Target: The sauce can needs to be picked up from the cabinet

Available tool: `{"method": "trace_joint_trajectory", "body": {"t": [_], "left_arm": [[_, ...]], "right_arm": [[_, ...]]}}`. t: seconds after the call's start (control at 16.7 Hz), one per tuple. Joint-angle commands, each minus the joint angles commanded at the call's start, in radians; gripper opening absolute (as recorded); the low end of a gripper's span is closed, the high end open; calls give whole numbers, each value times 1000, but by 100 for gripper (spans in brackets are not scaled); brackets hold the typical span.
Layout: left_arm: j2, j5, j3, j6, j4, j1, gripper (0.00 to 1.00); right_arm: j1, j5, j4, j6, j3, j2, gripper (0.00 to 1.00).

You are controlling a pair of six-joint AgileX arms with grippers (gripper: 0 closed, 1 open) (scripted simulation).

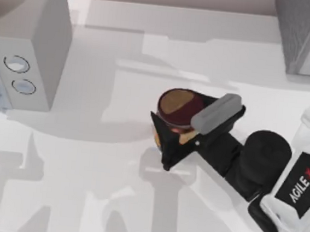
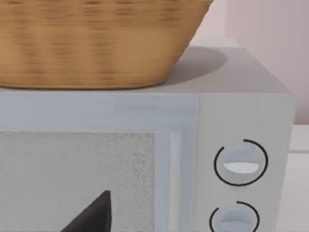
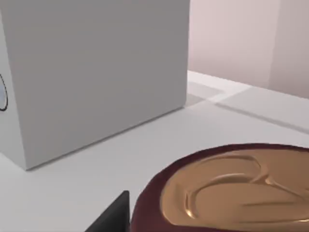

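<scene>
The small squat sauce can [image 1: 179,108] has a dark maroon rim, a tan-brown top and an orange-tinted side. The large box-shaped cabinet [image 1: 308,32] is dark grey and speckled with a white-framed front. The smooth pale grey box with two round dials [image 1: 28,38] carries a golden-tan woven basket [image 2: 96,41], and the table [image 1: 108,199] is white.

Right wrist view: sauce can [image 3: 227,193] close up, dark maroon rim around a tan-brown embossed top. One dark pincer finger [image 3: 112,216] just beside the can's rim. Beyond it, white worktop [image 3: 120,159], with the smooth pale grey box [image 3: 91,72] standing on it, pale wall behind.
</scene>
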Motion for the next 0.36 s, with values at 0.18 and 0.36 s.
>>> {"method": "trace_joint_trajectory", "body": {"t": [0.18, 0.36], "left_arm": [[0, 0, 0, 0, 0, 0, 100], [0, 0, 0, 0, 0, 0, 100]], "right_arm": [[0, 0, 0, 0, 0, 0, 100], [0, 0, 0, 0, 0, 0, 100]]}}
